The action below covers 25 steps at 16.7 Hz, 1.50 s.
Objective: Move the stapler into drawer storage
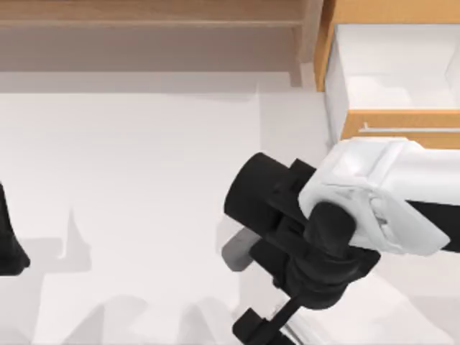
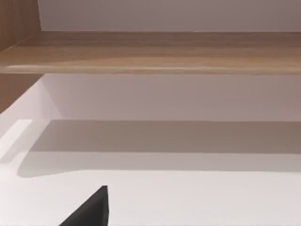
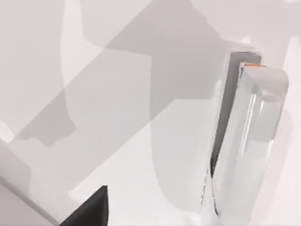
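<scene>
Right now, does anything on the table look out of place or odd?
Nothing stands out. The stapler lies flat on the white table, the drawer at the top view's right stands open, and the right arm hangs above the table's near right.

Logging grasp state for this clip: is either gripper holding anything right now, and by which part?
Neither is holding anything. The right gripper is low over the table's near right; the stapler lies close under its wrist camera, but no finger contact shows. The left arm sits parked at the left edge.
</scene>
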Motion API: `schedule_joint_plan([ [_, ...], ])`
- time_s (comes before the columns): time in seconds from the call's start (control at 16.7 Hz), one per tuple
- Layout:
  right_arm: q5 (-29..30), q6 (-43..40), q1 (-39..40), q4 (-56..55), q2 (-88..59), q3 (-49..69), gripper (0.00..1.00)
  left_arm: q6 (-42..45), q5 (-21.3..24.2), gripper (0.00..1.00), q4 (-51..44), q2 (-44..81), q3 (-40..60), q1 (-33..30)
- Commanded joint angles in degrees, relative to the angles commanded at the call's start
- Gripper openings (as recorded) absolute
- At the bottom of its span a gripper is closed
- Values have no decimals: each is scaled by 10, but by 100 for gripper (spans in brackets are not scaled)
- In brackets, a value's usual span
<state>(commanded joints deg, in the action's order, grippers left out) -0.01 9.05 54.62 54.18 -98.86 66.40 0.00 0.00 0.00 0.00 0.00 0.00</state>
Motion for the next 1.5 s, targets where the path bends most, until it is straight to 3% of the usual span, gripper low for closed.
schedule_joint_plan([
  [0.54,-2,38,-5,49,-2,15,100,0,0,100,0,0,0,0],
  [1.08,-2,41,-6,-96,-60,-69,100,0,0,100,0,0,0,0],
  [1.38,-2,41,-6,-108,-65,-76,100,0,0,100,0,0,0,0],
  [1.5,-2,41,-6,-108,-65,-76,85,0,0,100,0,0,0,0],
])
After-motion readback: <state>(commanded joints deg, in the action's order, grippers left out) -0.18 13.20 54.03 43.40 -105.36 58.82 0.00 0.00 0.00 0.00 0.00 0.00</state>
